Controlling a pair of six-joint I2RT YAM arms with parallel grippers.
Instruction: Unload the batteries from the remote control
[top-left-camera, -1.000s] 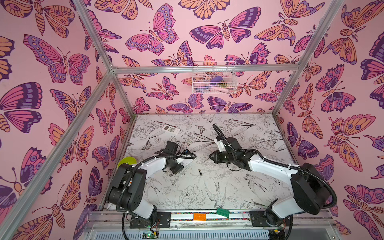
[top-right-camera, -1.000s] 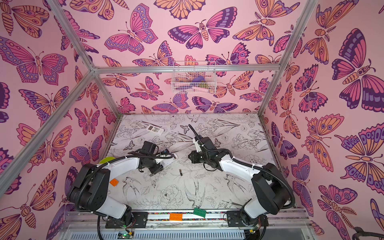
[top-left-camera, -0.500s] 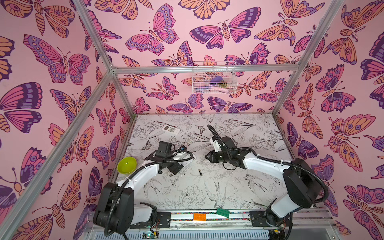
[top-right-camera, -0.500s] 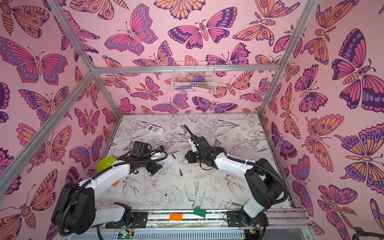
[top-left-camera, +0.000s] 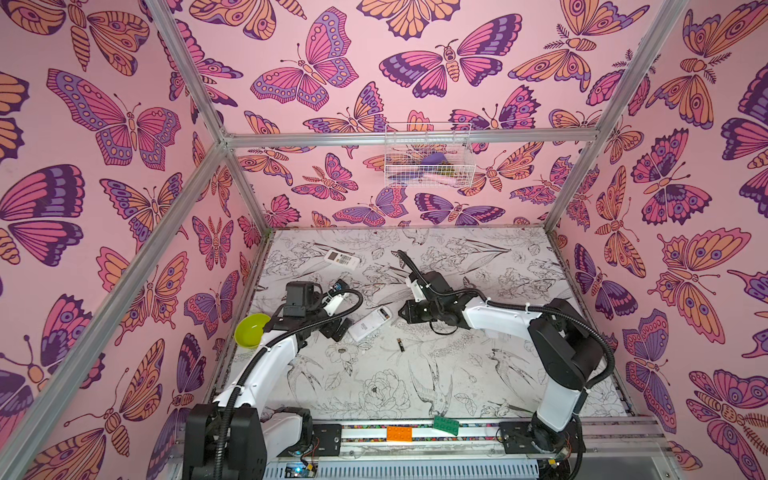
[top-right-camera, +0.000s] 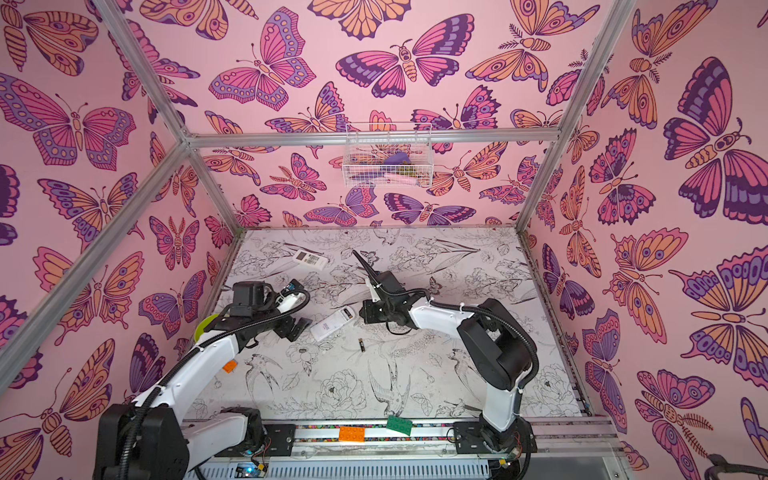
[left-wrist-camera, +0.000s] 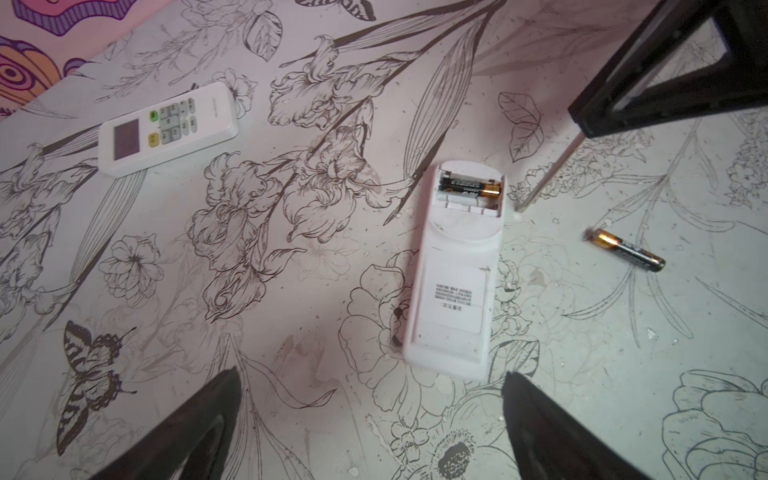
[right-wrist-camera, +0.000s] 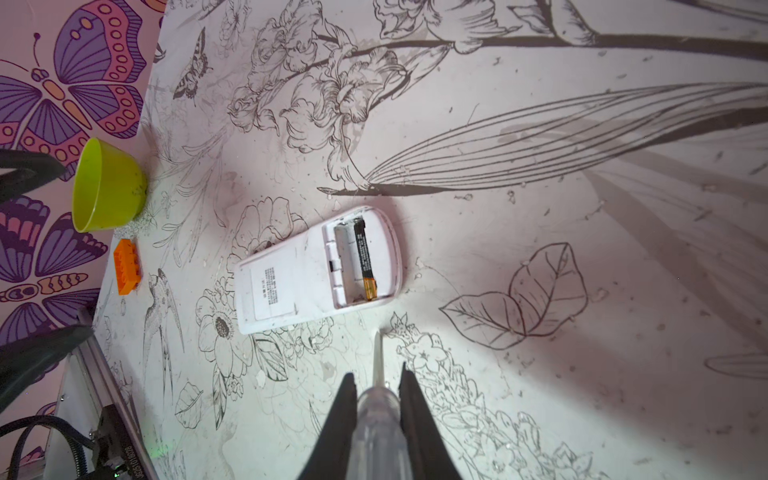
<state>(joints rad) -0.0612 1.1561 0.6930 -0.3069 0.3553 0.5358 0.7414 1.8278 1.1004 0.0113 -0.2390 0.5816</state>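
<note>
Shows left gripper (left-wrist-camera: 372, 376) newly spread wide, empty, off face-down white plastic remote control (left-wrist-camera: 453, 282), one black gold-ended battery (left-wrist-camera: 469, 188) yet to unload; right gripper (right-wrist-camera: 377, 372) clamped on clear-handled pick (right-wrist-camera: 376, 419).

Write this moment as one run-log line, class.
left gripper: open, empty | right gripper: shut on clear-handled tool | remote: face down, bay open, one battery inside | loose battery: on table
</note>
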